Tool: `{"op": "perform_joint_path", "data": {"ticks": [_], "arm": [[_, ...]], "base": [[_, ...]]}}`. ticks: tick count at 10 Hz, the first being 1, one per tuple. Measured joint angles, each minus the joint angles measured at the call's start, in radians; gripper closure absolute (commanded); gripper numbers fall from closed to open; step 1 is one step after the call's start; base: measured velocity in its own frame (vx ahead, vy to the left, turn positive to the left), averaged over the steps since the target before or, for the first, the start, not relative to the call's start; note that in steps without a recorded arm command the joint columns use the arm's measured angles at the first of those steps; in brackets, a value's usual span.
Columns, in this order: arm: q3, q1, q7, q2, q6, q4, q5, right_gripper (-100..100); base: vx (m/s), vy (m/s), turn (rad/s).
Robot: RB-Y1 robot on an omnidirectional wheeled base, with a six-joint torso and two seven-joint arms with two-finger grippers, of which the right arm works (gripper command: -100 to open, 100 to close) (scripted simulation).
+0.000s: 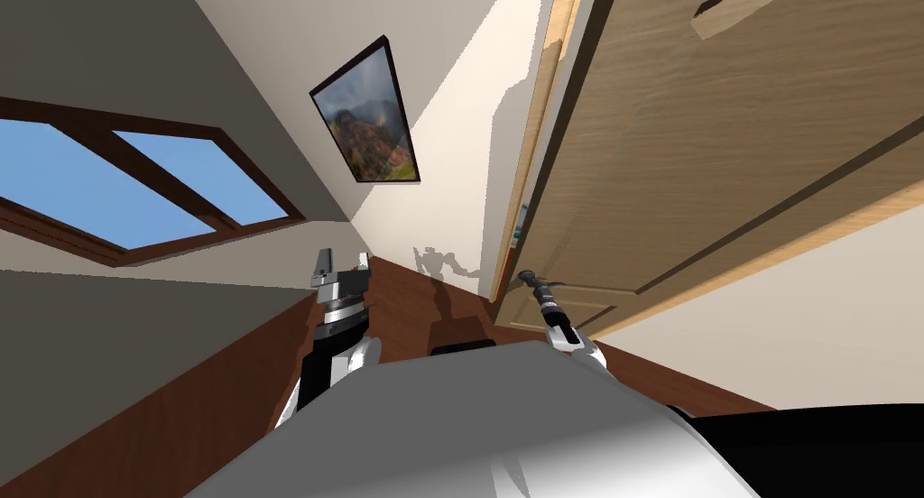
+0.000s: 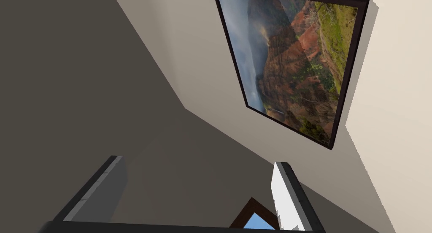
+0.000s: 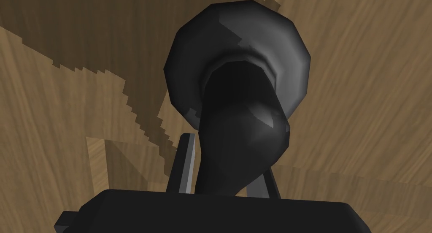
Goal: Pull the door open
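handle on door, picture leftward (wall)

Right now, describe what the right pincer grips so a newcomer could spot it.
Find the wooden door right of the framed picture. On its face, a round plate carries the handle, the right pincer shut on it. It is black against brown wood.

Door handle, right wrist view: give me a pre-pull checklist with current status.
1. Right gripper around the black curved door handle: ok, one finger on each side.
2. Grip closed: ok, the fingers press the handle's sides.
3. Handle seated in its round dark base plate on the brown wooden door: ok.
4. Left gripper clear of the door: ok, open, empty and apart from it.
5. Door unlatched: cannot tell.
6. Room for the door to swing towards me: cannot tell.
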Motion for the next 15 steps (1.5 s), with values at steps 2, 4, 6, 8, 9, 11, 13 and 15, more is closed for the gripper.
{"op": "perform_joint_path", "data": {"ticks": [2, 4, 6, 8, 9, 11, 13, 15], "arm": [[0.014, 0.014, -0.016, -0.014, -0.014, -0.012, 0.004, 100], [0.035, 0.029, -0.037, -0.030, -0.028, -0.020, 0.011, 100], [0.058, 0.046, -0.063, -0.051, -0.055, -0.020, 0.018, 100], [0.072, 0.059, -0.076, -0.055, -0.064, -0.023, 0.023, 100], [0.080, 0.069, -0.085, -0.066, -0.079, -0.022, 0.024, 100], [0.094, 0.089, -0.107, -0.090, -0.114, -0.024, 0.028, 100], [0.115, 0.112, -0.130, -0.108, -0.144, -0.022, 0.033, 100], [0.131, 0.130, -0.149, -0.127, -0.172, -0.025, 0.037, 100]], "base": [[-0.202, -0.046, 0.116], [-0.233, -0.052, 0.120], [-0.227, -0.046, 0.094], [-0.149, -0.043, 0.088], [-0.261, -0.053, 0.213], [-0.236, -0.051, 0.119], [-0.197, -0.064, 0.124], [-0.197, -0.072, 0.101]]}}
